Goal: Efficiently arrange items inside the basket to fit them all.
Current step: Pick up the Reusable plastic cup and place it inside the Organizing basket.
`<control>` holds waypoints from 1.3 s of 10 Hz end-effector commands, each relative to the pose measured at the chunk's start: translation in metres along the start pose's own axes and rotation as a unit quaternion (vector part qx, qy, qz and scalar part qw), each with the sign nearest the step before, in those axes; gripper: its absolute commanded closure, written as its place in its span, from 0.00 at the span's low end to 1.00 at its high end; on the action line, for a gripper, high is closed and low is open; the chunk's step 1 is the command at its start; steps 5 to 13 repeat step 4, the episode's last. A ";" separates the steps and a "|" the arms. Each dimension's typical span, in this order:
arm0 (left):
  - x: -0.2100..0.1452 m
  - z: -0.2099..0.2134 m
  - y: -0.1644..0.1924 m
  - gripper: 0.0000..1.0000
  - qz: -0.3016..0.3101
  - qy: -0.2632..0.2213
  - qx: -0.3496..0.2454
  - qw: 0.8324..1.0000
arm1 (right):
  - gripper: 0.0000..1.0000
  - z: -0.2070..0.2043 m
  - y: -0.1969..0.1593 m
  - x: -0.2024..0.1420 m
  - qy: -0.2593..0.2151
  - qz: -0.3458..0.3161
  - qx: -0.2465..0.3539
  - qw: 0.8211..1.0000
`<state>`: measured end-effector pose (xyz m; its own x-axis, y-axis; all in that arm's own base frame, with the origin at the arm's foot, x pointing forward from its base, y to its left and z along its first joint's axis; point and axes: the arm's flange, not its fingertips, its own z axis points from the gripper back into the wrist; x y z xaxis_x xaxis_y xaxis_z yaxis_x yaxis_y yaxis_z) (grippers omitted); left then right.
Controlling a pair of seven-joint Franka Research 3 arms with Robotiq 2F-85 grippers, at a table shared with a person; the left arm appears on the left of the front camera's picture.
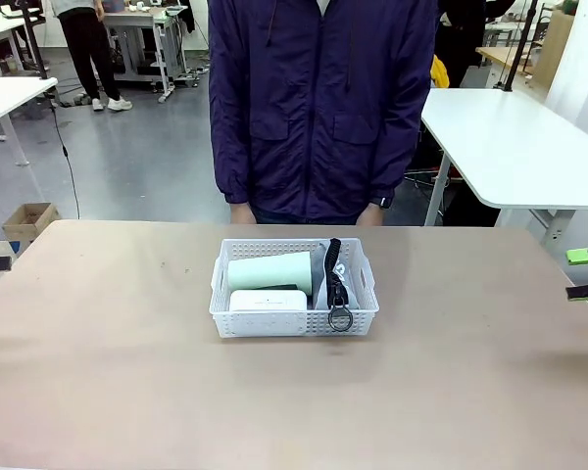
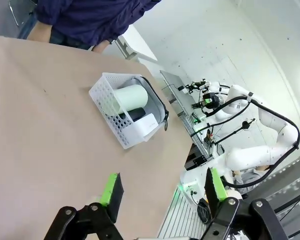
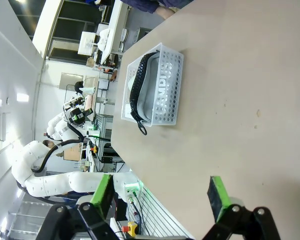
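Table is seen bare around the basket, which sits in the middle, well away from both grippers. The pale green cup, white box and grey pouch are all packed inside it; the small black thing is tucked between cup and box. The left gripper is held part open with nothing in it. The right gripper is held wide open, also with nothing. The packing looks done, so little more seems needed than keeping both arms back.
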<state>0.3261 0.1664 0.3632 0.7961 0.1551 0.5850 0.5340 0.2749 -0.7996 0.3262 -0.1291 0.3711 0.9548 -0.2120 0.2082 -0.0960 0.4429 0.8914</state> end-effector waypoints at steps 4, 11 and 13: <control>-0.005 -0.002 -0.002 0.14 -0.003 0.003 -0.005 1.000 | 0.00 0.001 0.005 0.001 -0.004 -0.006 0.006 1.000; -0.005 -0.002 -0.002 0.14 -0.003 0.003 -0.005 1.000 | 0.00 0.001 0.005 0.001 -0.004 -0.006 0.006 1.000; -0.005 -0.002 -0.002 0.14 -0.003 0.003 -0.005 1.000 | 0.00 0.001 0.005 0.001 -0.004 -0.006 0.006 1.000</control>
